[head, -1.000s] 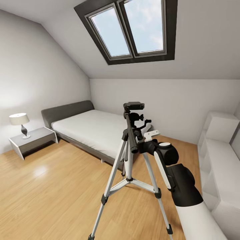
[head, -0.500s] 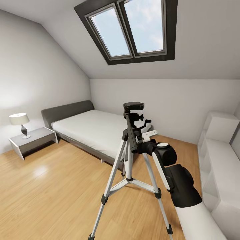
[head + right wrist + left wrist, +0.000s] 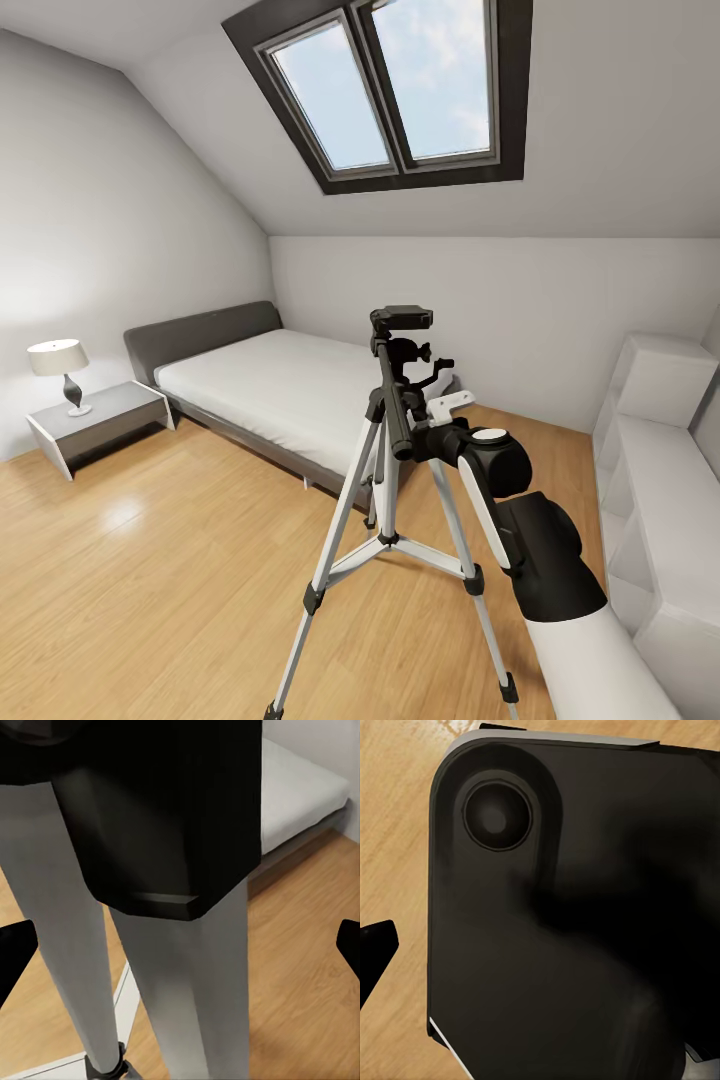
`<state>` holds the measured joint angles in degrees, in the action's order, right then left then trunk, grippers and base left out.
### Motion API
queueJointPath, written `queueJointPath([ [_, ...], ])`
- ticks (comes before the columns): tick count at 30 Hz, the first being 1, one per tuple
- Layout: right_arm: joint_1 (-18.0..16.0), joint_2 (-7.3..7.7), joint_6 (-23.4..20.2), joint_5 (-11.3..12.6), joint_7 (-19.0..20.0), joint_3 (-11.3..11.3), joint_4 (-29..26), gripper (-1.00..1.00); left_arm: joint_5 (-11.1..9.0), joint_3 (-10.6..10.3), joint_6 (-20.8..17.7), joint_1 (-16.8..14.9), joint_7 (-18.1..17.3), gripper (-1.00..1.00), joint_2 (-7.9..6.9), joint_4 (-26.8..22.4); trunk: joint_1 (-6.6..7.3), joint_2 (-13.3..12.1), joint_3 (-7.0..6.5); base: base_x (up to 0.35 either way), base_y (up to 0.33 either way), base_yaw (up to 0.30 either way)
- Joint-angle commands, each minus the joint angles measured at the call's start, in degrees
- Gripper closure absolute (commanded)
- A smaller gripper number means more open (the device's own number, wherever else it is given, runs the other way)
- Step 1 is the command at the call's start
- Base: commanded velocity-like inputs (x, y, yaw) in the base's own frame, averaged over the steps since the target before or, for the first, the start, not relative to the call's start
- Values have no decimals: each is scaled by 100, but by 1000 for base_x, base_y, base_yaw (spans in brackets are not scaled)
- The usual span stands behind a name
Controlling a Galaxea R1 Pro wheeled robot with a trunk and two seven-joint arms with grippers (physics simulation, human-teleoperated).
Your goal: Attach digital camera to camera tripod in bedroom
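Observation:
The camera tripod point(image 3: 385, 470) stands on the wood floor of the bedroom, in front of the bed, with silver legs and a black head with a long pan handle. A small black box point(image 3: 402, 318) tops the head; I cannot tell whether it is the digital camera. My right gripper point(image 3: 427, 422) reaches in from the lower right and sits against the upper legs just below the head. In the right wrist view the right gripper point(image 3: 180, 945) is open, its tips wide on both sides of a silver leg point(image 3: 187, 982). One left fingertip point(image 3: 375, 949) shows beside a black housing.
A grey bed point(image 3: 270, 385) lies behind the tripod. A nightstand point(image 3: 100, 420) with a lamp point(image 3: 62, 370) stands at the left wall. White shelving point(image 3: 660, 480) lines the right side. Wood floor point(image 3: 150, 590) opens to the front left.
My right forearm has edged very slightly to the left, towards the tripod. The tripod and the rest of the room look the same.

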<state>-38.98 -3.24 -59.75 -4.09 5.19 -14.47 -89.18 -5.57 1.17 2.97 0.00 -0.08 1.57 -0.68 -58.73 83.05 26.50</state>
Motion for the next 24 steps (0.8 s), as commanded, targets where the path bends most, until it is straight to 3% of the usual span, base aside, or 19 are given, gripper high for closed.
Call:
queueJointPath([
  [1, -4, -2, -25, -48, 53, 3, -4, -100, -58, 6, 11, 0, -1, -100, 1, -3, 0, 3, 5, 0, 0, 0],
  [2, -4, -2, -25, -48, 53, 4, -4, -100, -58, 6, 11, 0, -1, -100, 1, -2, 0, 3, 5, 0, 0, 0],
  [3, -4, -1, -25, -48, 46, 5, -3, 100, -58, 6, 11, 0, -1, -100, 1, -4, 0, 3, 5, 0, 0, 0],
  [24, -4, -1, -25, -56, 13, 6, -7, 100, -58, 6, 13, 0, -1, -100, 1, -2, 0, 3, 5, 0, 0, 0],
])
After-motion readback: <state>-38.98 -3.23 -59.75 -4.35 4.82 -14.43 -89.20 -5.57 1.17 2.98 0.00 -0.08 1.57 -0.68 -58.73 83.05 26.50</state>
